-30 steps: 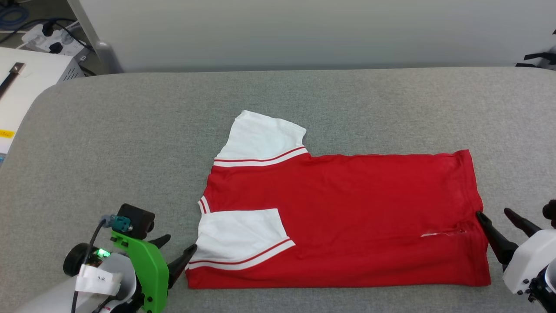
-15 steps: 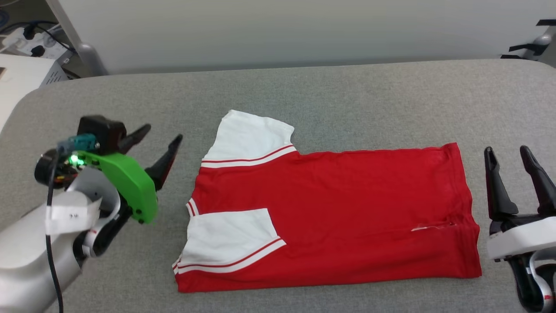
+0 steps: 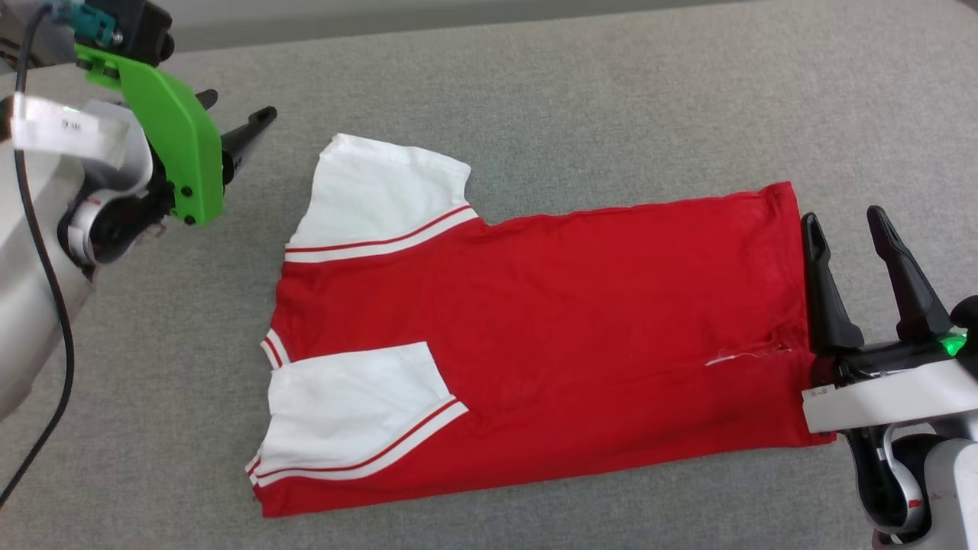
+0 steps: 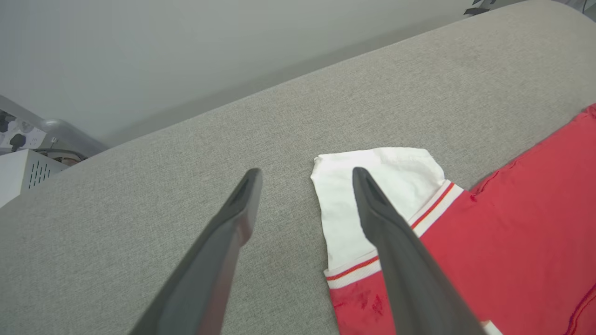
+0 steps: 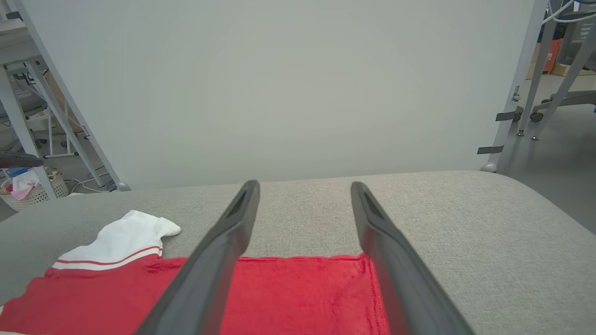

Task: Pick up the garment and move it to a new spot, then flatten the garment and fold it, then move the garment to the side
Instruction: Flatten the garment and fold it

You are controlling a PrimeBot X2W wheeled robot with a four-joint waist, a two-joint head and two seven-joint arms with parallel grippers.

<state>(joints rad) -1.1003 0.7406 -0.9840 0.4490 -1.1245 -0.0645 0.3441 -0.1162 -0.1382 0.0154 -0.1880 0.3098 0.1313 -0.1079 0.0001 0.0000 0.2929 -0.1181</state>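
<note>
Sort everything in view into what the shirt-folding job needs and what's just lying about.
Job: garment, lying on the grey padded table; left gripper and right gripper, both open.
Lying about: white vented box; basket of cloths.

Bare grey padding (image 3: pixel 611 92) lies open beyond the garment (image 3: pixel 573 328) on its far side and past both ends — plenty of passage there. The left gripper (image 3: pixel 241 105) hangs near the far sleeve (image 3: pixel 382 191), the right gripper (image 3: pixel 842 215) crowds the hem (image 3: pixel 783 305), and a white panel (image 5: pixel 279 93) walls off the back.
</note>
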